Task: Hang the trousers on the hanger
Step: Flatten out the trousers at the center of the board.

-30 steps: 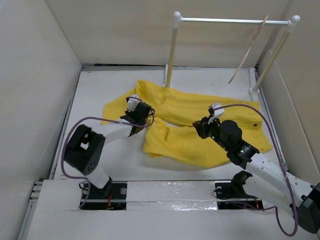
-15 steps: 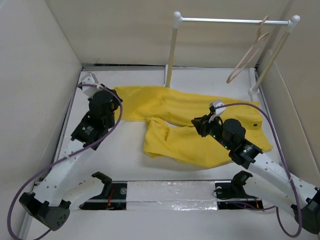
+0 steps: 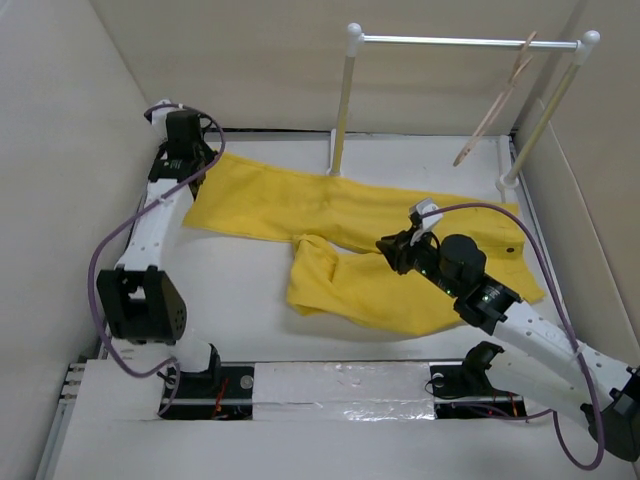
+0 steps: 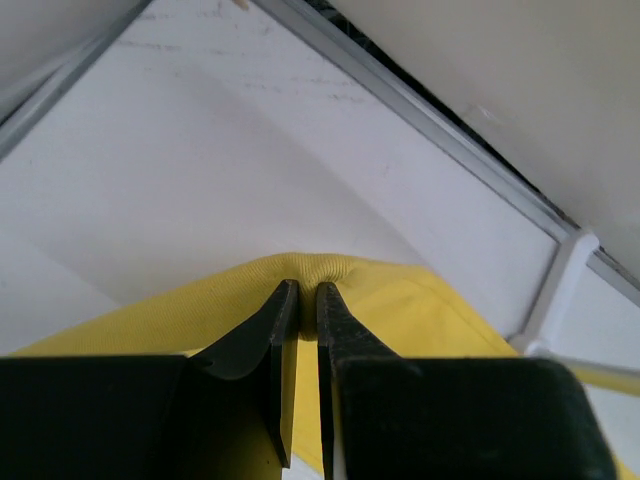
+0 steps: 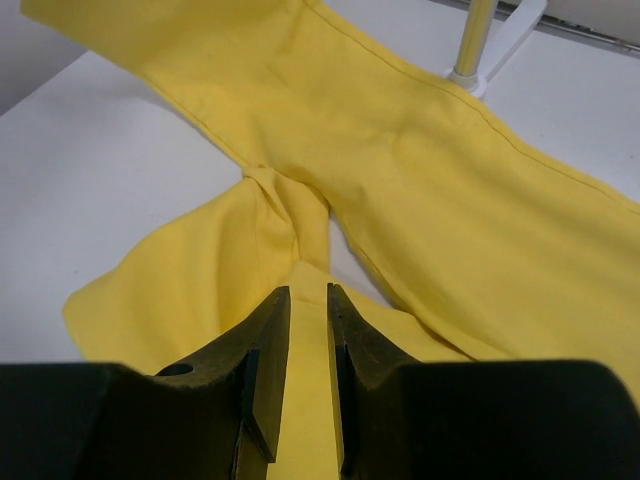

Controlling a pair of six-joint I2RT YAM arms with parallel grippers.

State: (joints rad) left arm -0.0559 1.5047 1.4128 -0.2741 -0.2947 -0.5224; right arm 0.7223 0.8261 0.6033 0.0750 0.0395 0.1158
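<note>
Pinching the trousers [image 3: 370, 215], left pincer [image 4: 301, 292] has dragged a leg leftward; right pincer [image 5: 308, 298] narrowly parted.

Place: a robot test cell in a lab.
Enclosure: plain beige panels [image 3: 60, 150] wall in a white table [image 3: 240, 290] at left, back and right of frame.
Machines: left arm [image 3: 157, 215] and right arm [image 3: 530, 330] bolted at the bottom edge, purple cables exposed.
Props: small rack [image 3: 460, 41] with a hanger [image 3: 495, 105], upper right; yellow trousers [image 3: 380, 215] at centre.
</note>
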